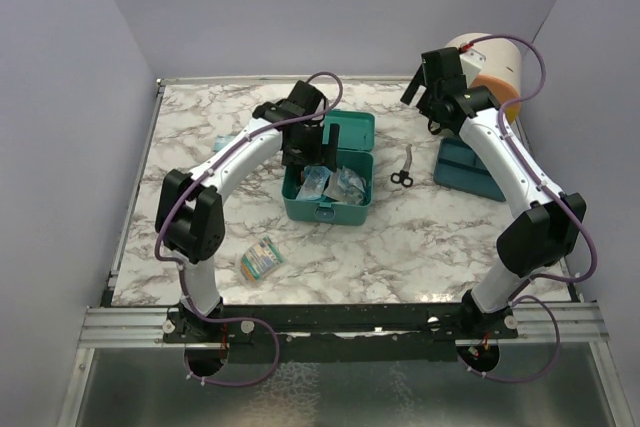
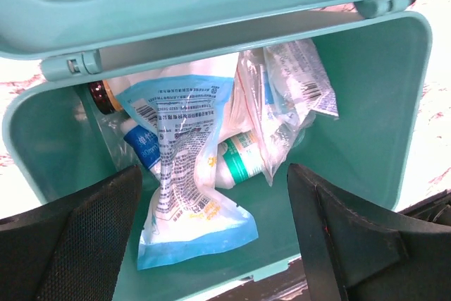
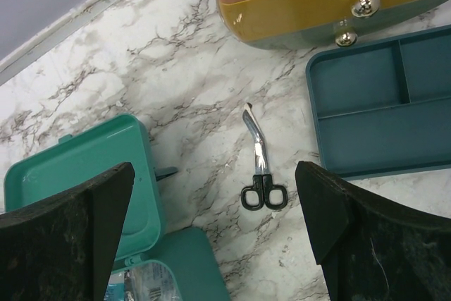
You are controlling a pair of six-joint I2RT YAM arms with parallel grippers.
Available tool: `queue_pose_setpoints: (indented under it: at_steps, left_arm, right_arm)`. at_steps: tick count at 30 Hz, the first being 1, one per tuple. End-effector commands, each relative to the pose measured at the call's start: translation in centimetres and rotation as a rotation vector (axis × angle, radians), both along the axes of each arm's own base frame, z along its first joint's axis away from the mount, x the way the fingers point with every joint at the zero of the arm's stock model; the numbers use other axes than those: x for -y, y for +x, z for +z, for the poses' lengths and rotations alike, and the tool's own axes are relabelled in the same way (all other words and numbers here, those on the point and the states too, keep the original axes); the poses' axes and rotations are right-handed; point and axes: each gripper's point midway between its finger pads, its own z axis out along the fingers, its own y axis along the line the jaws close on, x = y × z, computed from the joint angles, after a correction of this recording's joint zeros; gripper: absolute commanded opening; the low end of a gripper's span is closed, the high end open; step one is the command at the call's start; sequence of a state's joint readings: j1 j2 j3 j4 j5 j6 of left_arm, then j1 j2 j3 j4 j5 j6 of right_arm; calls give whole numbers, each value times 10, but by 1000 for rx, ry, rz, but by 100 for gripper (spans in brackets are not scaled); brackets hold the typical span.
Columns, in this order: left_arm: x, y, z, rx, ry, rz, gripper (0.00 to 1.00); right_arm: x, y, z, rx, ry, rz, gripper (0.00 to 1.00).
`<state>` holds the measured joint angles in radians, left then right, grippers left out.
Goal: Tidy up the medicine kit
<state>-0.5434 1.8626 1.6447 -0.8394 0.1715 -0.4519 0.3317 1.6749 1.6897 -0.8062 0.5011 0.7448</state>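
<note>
The teal medicine kit (image 1: pixel 352 209) stands open mid-table, lid laid back. In the left wrist view its inside wall (image 2: pixel 366 103) surrounds a blue-and-white packet (image 2: pixel 184 174), clear packets (image 2: pixel 285 96), a white bottle with a green label (image 2: pixel 236 163) and a brown bottle (image 2: pixel 101 96). My left gripper (image 1: pixel 312 152) hovers open and empty over the kit (image 2: pixel 211 244). My right gripper (image 1: pixel 437 97) is open and empty, raised at the back right; in the right wrist view it (image 3: pixel 215 237) is above the black-handled scissors (image 3: pixel 259 170), which lie on the marble right of the kit (image 1: pixel 403 169).
A flat teal tray (image 1: pixel 462 175) lies at the right, also in the right wrist view (image 3: pixel 366 96). The round cream-and-orange drawer unit (image 1: pixel 495 67) stands behind it. A small printed packet (image 1: pixel 262 259) lies near the front left. Another blue packet (image 1: pixel 222 143) lies under the left arm.
</note>
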Motion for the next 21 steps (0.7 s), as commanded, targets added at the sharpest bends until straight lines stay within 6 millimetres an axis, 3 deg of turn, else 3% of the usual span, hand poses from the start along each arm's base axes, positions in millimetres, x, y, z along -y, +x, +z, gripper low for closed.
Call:
queue_pose_setpoints:
  at_steps: [1,4,6,8,10,12,15,21]
  left_arm:
    - [-6,14,42,149,5,-25,85]
    - [-13,35,74,293,41,-33,85]
    - [-29,54,100,406,88,-7,85]
    - [-60,71,113,448,108,57,85]
    - [-98,75,110,432,122,89,85]
    - [-127,62,104,436,168,34,85]
    - [-146,23,82,438,251,-163,84]
    - [-144,-61,35,384,207,-587,84]
  right_arm:
    - [-5,5,13,47,49,10,100]
    - [-4,3,14,47,42,12,100]
    - [-3,1,16,47,30,21,100]
    - [-2,0,18,47,20,31,100]
    - [-2,-2,20,49,13,42,100]
    - [0,-4,21,47,5,45,100]
    - [2,-7,23,48,-5,44,100]
    - [3,-6,24,47,-14,44,100]
